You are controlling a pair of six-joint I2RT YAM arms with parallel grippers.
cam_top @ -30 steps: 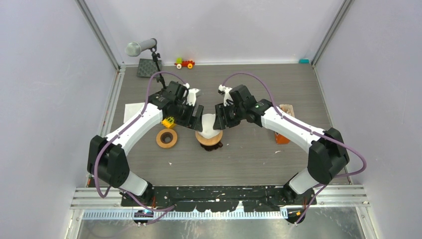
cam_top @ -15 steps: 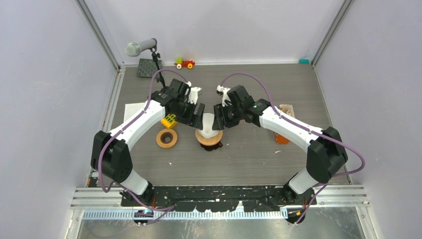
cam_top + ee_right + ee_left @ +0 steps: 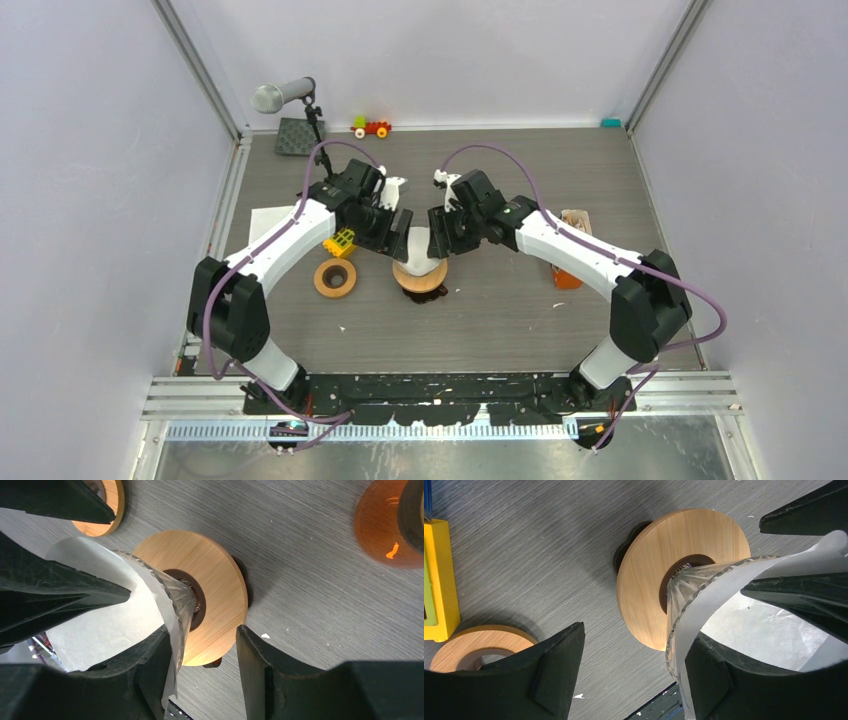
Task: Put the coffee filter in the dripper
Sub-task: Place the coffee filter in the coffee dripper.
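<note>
**Both wrists nudged toward the far wall; filter sits in the cone, already released**

Shift since a second ago is small: the elbows tucked in a bit, and the dripper hasn't budged.

- coffee filter [image 3: 744, 630] is inside the glass dripper [image 3: 679, 587], which stands on its wooden collar [image 3: 659, 545] mid-table [image 3: 500, 320]. The paper edge rides above the glass rim on one side.
- left gripper [image 3: 638, 632]: jaws spread, clamping nothing. One finger is inside the cone against the paper. The other is outside, apart from the glass.
- right gripper [image 3: 202, 629]: same from the opposite side, jaws parted, one finger inside and one outside over the collar.

My read is that the opposed inner fingers are there to push the paper flat against the wall so it doesn't spring back. The spare wooden ring [image 3: 335, 277] just beside is not involved.

Risk: dragging the paper out when the fingers lift.
</note>
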